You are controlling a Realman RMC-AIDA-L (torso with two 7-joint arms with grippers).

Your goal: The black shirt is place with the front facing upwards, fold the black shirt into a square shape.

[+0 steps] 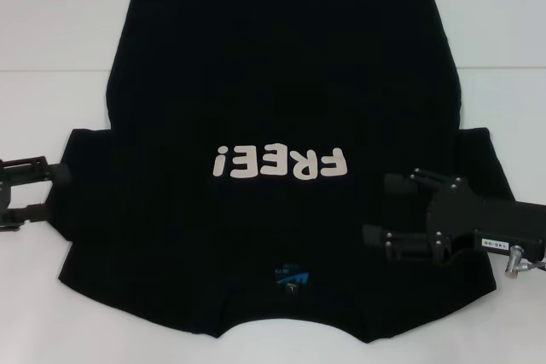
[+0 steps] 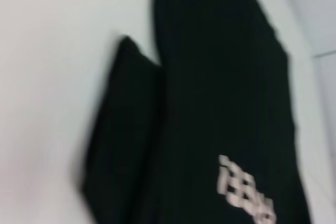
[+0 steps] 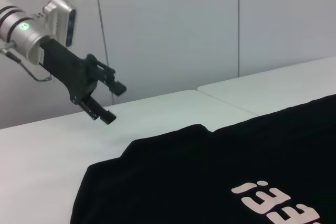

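Light is bright and even across the white table (image 1: 68,57) in the head view, coming from overhead with no clear side; shadows are faint, only a soft dark rim along the shirt (image 1: 281,83) edges. The shirt is so dark that its folds barely show, while the white lettering (image 1: 281,162) stands out crisply. No glare spots appear. The left wrist view is smeared by blur: the shirt outline is soft and the lettering (image 2: 245,188) is streaked. The right wrist view is sharper, evenly lit, with the left end effector (image 3: 107,100) clear against a pale wall (image 3: 173,24) and a weak shadow under the shirt's sleeve.
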